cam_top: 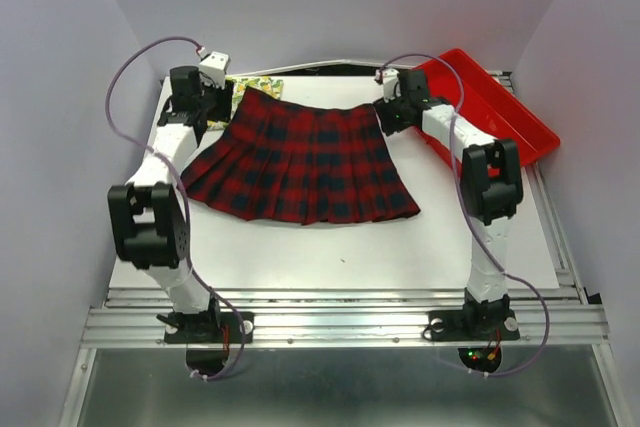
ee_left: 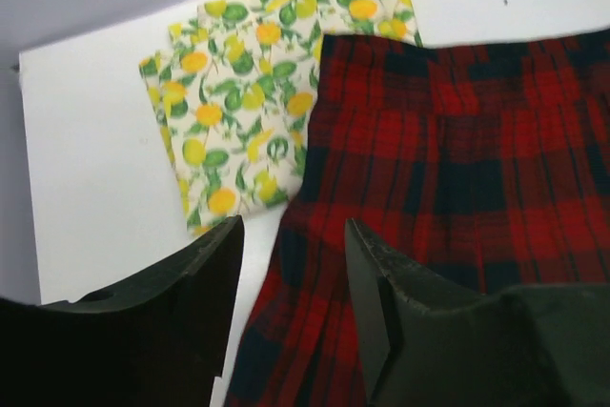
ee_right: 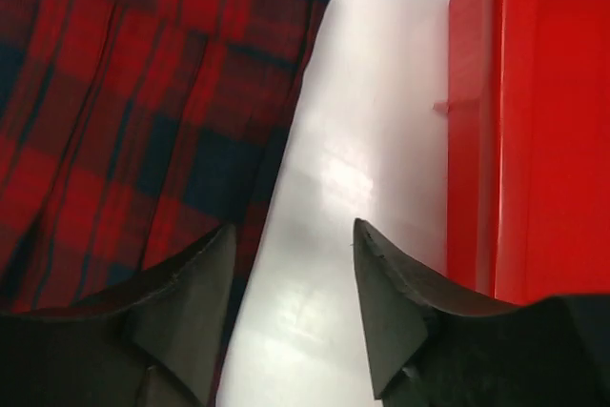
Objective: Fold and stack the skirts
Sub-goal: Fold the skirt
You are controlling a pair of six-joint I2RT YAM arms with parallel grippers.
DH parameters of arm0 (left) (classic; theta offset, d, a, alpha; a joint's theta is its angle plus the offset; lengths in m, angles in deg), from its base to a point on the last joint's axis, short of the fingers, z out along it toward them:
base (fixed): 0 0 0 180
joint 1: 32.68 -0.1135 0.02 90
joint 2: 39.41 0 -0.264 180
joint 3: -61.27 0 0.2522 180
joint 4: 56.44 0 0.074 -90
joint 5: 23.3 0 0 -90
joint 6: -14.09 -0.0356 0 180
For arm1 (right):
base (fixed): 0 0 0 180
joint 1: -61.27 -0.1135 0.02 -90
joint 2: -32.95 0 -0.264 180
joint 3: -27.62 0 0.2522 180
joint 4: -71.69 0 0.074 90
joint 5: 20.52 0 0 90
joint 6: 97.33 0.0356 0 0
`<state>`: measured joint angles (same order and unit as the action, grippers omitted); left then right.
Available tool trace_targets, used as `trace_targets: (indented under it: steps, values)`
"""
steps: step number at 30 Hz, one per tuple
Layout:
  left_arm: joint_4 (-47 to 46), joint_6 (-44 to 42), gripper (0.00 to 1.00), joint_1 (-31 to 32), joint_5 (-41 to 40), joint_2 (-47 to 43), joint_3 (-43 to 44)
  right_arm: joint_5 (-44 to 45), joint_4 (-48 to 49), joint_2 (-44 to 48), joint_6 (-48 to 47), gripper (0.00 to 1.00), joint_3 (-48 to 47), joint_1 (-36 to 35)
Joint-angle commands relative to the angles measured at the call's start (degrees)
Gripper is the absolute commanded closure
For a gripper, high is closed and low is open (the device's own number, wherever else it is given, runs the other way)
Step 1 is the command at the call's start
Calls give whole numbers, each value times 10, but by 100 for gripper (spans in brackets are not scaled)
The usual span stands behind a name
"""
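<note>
Your plaid skirt (cam_top: 300, 162) lies spread flat on the white tabletop (cam_top: 400, 257), with the waistband on the far side and the hem toward the arm bases. Its far-left corner overlaps the folded lemon-print skirt (ee_left: 248, 92). Your left claw (ee_left: 291, 235) hangs over that corner with fingers parted, gripping nothing. Your right claw (ee_right: 294, 235), likewise parted and empty, hangs at the opposite waist corner, near the red tray (cam_top: 500, 107).
</note>
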<state>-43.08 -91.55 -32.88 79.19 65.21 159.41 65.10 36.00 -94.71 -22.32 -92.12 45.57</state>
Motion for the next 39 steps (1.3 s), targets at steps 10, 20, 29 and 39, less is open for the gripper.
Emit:
trace_targets:
  steps: [10,20,29,39]
  values:
    - [58,-18,43,-2,34,-292,-252,-165,-151,119,-49,78,215,-15]
    - [101,23,43,-5,14,-311,-238,-193,-247,145,-61,85,338,-120]
    - [131,30,46,-12,45,-236,-206,-455,-324,260,-100,80,401,-251]
    - [161,-9,50,121,53,-15,-120,-482,-250,311,1,69,228,-153]
